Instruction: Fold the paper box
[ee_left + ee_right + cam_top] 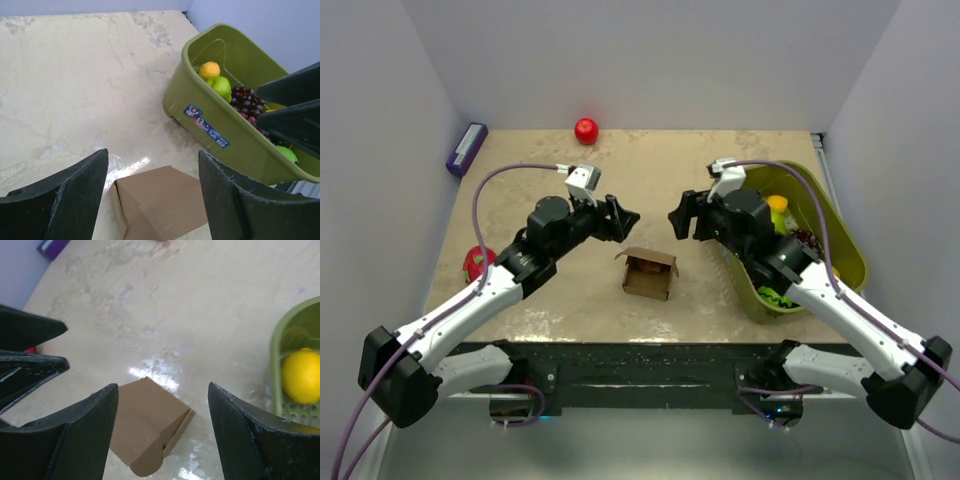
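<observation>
With the paper box (648, 275) standing part-formed, top flaps open, on the counter (570, 300) just below the left tool (626, 217) and right tool (676, 222), both with fingers apart and empty, bring each down evenly on opposite flaps, pressing along the creases so the box cannot slide.
</observation>
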`<action>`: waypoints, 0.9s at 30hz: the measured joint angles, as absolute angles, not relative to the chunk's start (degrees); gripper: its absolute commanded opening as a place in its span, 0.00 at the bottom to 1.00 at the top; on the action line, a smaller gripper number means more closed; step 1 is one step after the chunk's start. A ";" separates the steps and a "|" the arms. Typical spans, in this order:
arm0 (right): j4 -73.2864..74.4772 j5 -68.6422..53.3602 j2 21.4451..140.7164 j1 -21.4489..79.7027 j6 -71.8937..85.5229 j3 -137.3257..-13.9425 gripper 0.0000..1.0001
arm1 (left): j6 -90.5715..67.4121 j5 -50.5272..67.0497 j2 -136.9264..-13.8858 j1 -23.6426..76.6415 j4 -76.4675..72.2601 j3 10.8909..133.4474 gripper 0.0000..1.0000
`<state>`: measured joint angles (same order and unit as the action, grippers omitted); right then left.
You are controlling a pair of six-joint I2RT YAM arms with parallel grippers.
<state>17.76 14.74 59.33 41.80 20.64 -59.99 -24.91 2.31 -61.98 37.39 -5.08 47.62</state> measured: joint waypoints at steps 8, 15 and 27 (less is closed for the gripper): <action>18.17 4.56 68.38 41.71 24.23 -60.36 0.61 | -24.34 4.27 -67.18 37.12 -4.05 46.98 0.66; 16.21 0.89 70.74 41.71 26.48 -58.19 0.58 | -24.21 3.73 -69.19 37.15 -3.75 44.23 0.65; 14.92 -2.63 73.23 41.71 29.74 -52.95 0.56 | -24.47 3.73 -73.08 37.12 -5.08 39.68 0.62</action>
